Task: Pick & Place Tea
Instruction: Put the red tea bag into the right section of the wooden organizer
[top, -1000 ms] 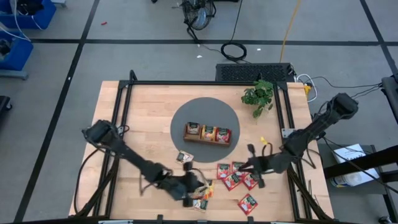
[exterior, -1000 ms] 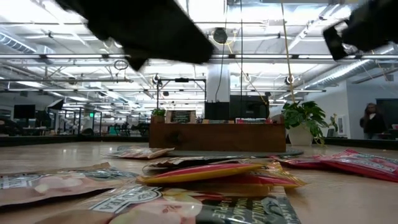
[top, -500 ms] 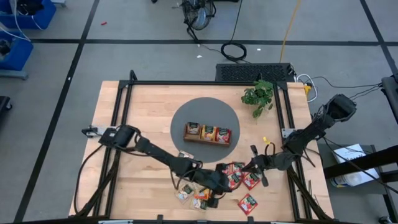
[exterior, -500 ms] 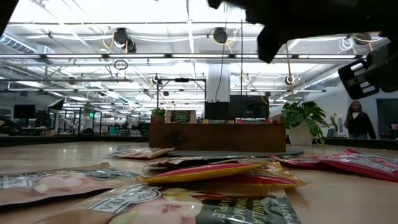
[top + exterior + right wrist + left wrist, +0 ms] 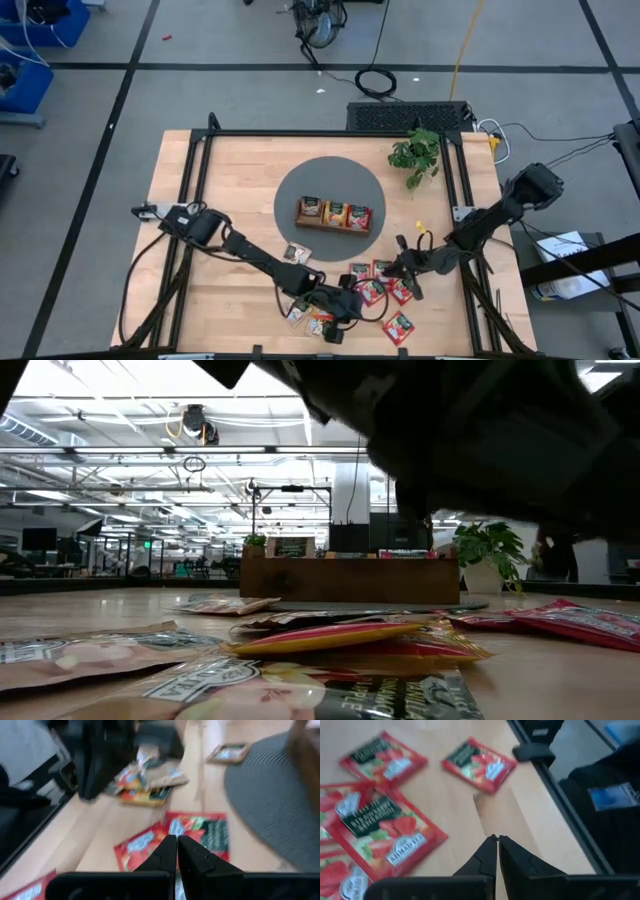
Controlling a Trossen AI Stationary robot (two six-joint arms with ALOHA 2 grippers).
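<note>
Over front-edge packets (image 5: 372, 291), left gripper (image 5: 497, 840) and right gripper (image 5: 176, 840) hover pinched together (both empty); next: spread, descend, grab.

Both grippers, left (image 5: 497, 838) and right (image 5: 176, 838) (empty), are closed.

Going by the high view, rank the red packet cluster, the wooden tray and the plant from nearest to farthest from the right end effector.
From the right end effector:
1. Red packet cluster, right beside it at the near edge.
2. Wooden tray, on the grey mat mid-table.
3. Plant, at the far right corner.
</note>
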